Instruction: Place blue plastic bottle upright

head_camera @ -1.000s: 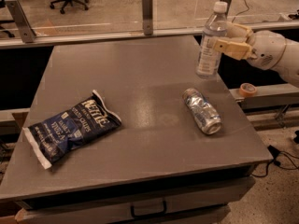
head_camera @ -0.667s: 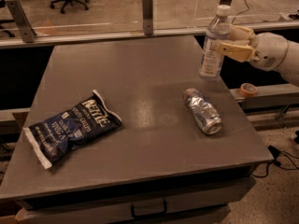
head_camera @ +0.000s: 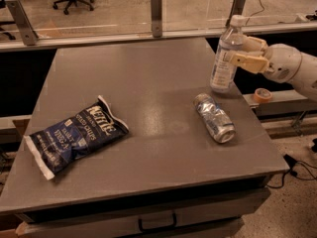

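The blue plastic bottle (head_camera: 224,63), clear with a white cap and a pale label, stands upright near the table's right edge, its base on the grey tabletop (head_camera: 148,78). My gripper (head_camera: 236,54) reaches in from the right at label height. Its tan fingers (head_camera: 246,62) are closed around the bottle's upper body, one in front and one behind.
A crushed silver-blue can (head_camera: 214,118) lies on its side just in front of the bottle. A dark blue chip bag (head_camera: 74,135) lies at the front left. A tape roll (head_camera: 262,94) sits on a ledge beyond the right edge. A glass barrier with posts (head_camera: 156,14) runs along the back.
The gripper has carried the bottle slightly to the right and lower. The bottle has kept about the same angle while coming down toward the table.
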`<control>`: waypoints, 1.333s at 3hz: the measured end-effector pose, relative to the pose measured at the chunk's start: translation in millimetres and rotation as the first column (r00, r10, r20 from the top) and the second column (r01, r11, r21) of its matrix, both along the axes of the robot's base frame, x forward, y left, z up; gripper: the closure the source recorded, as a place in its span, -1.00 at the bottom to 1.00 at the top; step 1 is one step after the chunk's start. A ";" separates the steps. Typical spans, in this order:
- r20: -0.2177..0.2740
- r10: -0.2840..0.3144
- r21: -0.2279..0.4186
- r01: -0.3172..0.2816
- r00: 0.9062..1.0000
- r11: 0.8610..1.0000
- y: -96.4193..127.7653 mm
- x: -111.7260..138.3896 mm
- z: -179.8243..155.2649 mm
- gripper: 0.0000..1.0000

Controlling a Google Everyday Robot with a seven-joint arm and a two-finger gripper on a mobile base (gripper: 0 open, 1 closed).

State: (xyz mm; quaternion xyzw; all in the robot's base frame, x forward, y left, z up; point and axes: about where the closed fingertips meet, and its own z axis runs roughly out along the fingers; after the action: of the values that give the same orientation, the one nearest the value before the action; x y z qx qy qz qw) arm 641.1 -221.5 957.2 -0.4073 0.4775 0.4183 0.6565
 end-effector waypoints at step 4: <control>0.002 0.038 0.041 -0.038 0.999 0.998 -3.1 -6.6 -20.8 -0.28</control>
State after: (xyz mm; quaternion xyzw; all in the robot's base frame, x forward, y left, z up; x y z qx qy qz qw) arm 634.5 -224.6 936.4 -0.4031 0.4605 0.4401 0.6571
